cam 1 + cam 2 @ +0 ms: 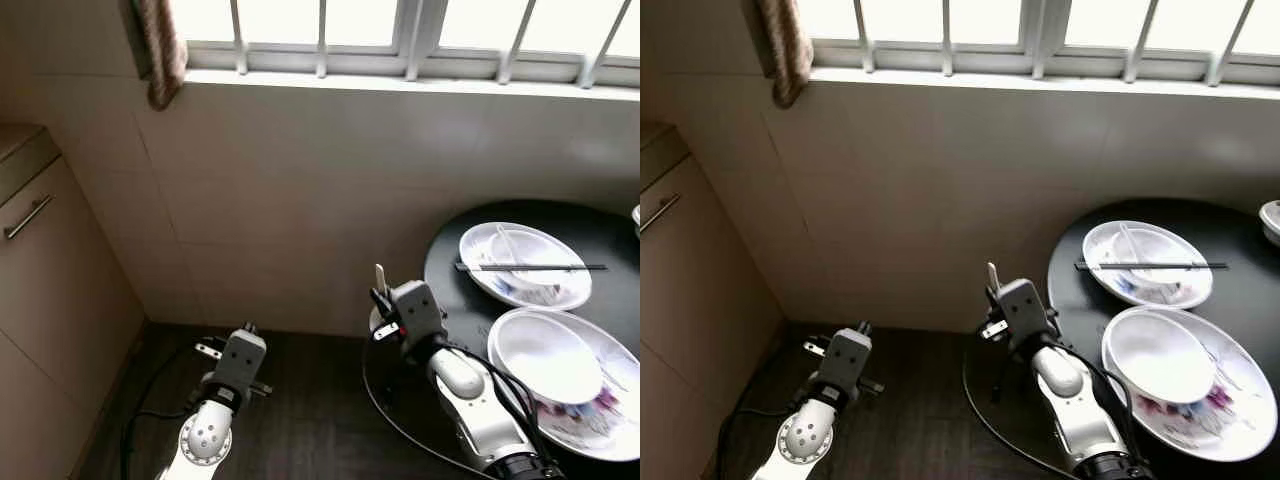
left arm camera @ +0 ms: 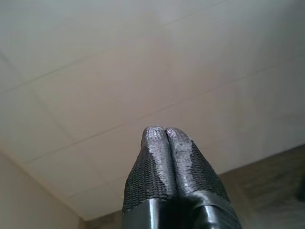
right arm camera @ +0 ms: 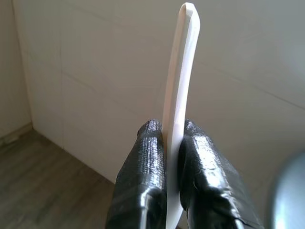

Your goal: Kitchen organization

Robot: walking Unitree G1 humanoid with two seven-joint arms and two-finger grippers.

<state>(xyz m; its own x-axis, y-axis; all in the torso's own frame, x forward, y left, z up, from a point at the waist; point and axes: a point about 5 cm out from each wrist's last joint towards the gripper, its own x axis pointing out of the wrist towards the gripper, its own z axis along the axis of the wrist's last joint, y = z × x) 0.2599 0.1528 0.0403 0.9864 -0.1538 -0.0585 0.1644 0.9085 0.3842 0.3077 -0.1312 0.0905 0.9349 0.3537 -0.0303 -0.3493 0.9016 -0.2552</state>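
Note:
My right gripper point(image 3: 169, 126) is shut on a thin white plastic utensil handle point(image 3: 183, 57) that sticks up past its fingertips, edge-on toward the tiled wall. From the head, this gripper point(image 1: 381, 296) hovers just left of a round black table point(image 1: 450, 255). On the table sit a white plate point(image 1: 560, 295) with dark chopsticks point(image 1: 530, 267) across it, and a white bowl point(image 1: 545, 355) resting on a patterned plate point(image 1: 610, 420). My left gripper point(image 2: 164, 130) is shut with nothing in it, at about table height.
A beige cabinet point(image 1: 45, 290) with a metal handle stands at the left. The tiled wall point(image 1: 300, 180) runs under a barred window point(image 1: 400, 30), with a curtain end point(image 1: 160, 50) hanging down. A black cable point(image 1: 150, 395) hangs from my arm above the dark wood floor.

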